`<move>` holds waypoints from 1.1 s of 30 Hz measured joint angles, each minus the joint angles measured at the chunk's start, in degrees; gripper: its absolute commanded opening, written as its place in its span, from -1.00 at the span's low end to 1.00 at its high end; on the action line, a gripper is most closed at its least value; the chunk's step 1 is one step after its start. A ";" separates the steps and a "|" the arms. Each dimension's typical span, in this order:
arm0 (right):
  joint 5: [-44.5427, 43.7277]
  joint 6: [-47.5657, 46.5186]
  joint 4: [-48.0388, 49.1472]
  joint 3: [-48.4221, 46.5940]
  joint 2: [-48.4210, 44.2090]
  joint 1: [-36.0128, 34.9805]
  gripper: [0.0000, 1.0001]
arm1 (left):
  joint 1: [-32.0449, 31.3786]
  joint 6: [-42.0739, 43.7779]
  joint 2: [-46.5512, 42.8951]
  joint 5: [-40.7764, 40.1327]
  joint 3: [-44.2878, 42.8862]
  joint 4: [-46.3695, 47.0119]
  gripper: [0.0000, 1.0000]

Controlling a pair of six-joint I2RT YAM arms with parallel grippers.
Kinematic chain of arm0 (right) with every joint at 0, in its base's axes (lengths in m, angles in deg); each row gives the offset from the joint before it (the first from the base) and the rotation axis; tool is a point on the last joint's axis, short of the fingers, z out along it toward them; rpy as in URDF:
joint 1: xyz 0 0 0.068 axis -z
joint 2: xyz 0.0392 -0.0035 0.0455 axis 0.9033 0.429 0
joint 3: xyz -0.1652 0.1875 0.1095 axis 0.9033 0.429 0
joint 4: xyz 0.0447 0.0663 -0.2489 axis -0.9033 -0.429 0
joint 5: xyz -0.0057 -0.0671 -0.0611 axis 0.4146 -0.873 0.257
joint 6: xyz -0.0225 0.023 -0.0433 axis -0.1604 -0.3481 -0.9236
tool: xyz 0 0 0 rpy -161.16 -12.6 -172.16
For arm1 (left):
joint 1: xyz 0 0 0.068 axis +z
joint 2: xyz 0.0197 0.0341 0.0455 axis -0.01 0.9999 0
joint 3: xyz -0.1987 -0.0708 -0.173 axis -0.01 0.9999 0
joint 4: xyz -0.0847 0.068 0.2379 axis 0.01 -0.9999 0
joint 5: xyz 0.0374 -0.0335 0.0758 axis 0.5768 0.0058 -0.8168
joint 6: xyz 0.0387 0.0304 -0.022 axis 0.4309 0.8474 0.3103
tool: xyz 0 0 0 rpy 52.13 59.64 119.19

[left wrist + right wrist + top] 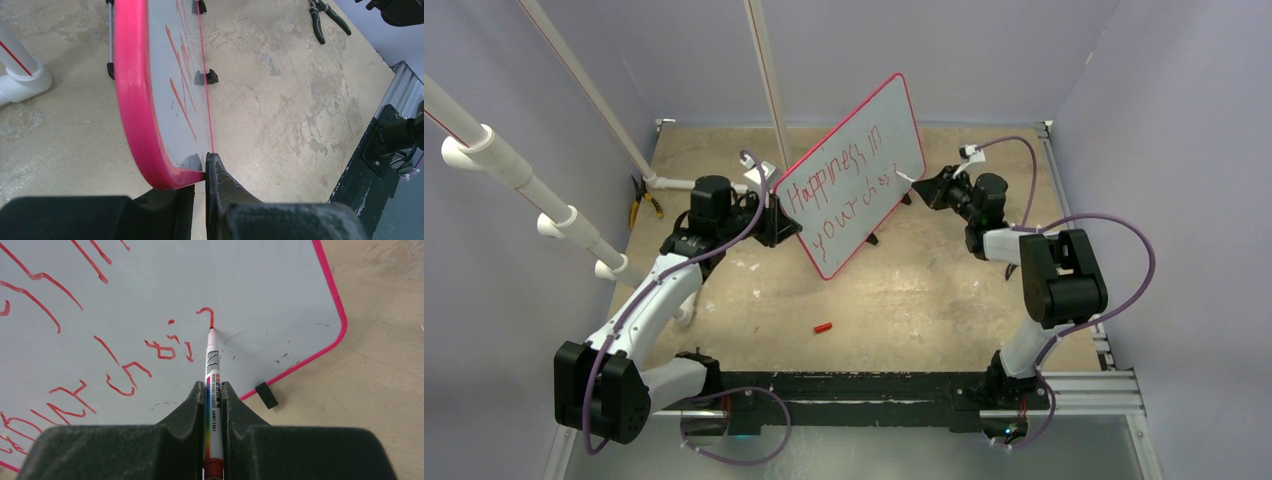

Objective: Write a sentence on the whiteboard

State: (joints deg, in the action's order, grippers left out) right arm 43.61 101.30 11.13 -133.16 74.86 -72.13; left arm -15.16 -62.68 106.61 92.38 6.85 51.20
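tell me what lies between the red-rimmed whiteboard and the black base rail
Just one small red cap-like piece on the tan table; the top view shows it.

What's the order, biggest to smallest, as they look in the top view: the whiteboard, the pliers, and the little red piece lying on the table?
1. whiteboard
2. pliers
3. red piece

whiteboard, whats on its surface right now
On the whiteboard: red lettering, roughly "Happiness in your cho", and the marker tip touching it. Last letters unclear; whatever lies behind the board is covered.
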 measured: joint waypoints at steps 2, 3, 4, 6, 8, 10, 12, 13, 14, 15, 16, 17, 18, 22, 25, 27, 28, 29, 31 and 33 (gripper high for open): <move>-0.04 -0.28 -0.72 0.00 0.00 -0.26 -1.00 | 0.00 -0.04 0.00 0.02 0.00 0.00 -0.86; -0.09 -0.37 -0.96 0.00 -0.02 -0.33 -1.00 | 0.00 -0.09 0.00 0.02 0.00 0.02 -0.86; -0.17 -0.50 -1.27 0.00 0.00 -0.42 -1.00 | 0.00 -0.22 0.00 0.00 0.00 0.00 -0.87; -0.39 -0.59 -1.73 0.00 0.00 -0.46 -1.00 | 0.00 -0.35 0.00 0.00 0.00 0.00 -0.89; -0.74 -0.63 -2.01 0.00 -0.02 -0.46 -1.00 | 0.00 -0.39 0.00 0.00 0.00 0.00 -0.91; -1.49 -0.66 -2.38 0.00 0.00 -0.52 -1.00 | 0.00 -0.46 0.00 0.02 0.00 0.00 -0.96; -2.05 -0.63 -2.80 -0.02 0.00 -0.61 -1.00 | 0.00 -0.61 0.00 0.02 0.00 0.02 -1.00; -2.49 -0.63 -3.02 -0.11 0.00 -0.70 -1.00 | 0.00 -0.70 0.00 0.00 0.00 0.00 -1.00; -2.97 -0.63 -3.34 -0.24 0.02 -0.79 -1.00 | 0.00 -0.72 0.00 0.00 0.00 0.02 -1.00; -3.17 -0.63 -3.65 -0.42 0.04 -0.81 -1.00 | 0.00 -0.76 0.00 0.00 0.00 0.00 -1.00; -3.41 -0.63 -3.96 -0.61 0.09 -0.83 -1.00 | 0.00 -0.79 0.00 0.00 0.00 0.02 -1.00; -3.54 -0.63 -4.20 -0.83 0.15 -0.83 -1.00 | 0.00 -0.79 0.00 0.00 0.00 0.02 -1.00; -3.85 -0.63 -4.46 -1.20 0.37 -0.83 -1.00 | 0.00 -0.79 0.00 0.00 0.00 0.02 -1.00; -5.05 -0.61 -5.01 -2.43 1.03 -0.83 -1.00 | 0.00 -0.79 0.00 0.00 0.00 0.00 -1.00; -5.88 -0.59 -4.98 -2.89 1.33 -0.83 -1.00 | 0.00 -0.79 0.00 0.00 0.00 0.00 -1.00; -6.10 -0.57 -4.94 -3.10 1.53 -0.83 -1.00 | 0.00 -0.81 0.00 0.00 0.00 0.02 -1.00; -6.10 -0.57 -4.96 -3.13 1.53 -0.85 -1.00 | 0.00 -0.81 0.00 -0.02 0.00 0.02 -1.00; -6.10 -0.57 -4.96 -3.15 1.53 -0.85 -1.00 | 0.00 -0.81 0.00 -0.02 0.00 0.02 -1.00; -6.12 -0.57 -5.01 -3.17 1.53 -0.85 -1.00 | 0.00 -0.81 0.00 -0.02 0.00 0.02 -1.00; -6.29 -0.52 -5.20 -3.15 1.31 -0.85 -1.00 | 0.00 -0.81 0.00 -0.04 0.00 0.00 -1.00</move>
State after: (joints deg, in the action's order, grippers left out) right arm 37.32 100.78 5.93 -136.30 76.17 -72.98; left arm -15.16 -63.49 106.61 92.33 6.85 51.20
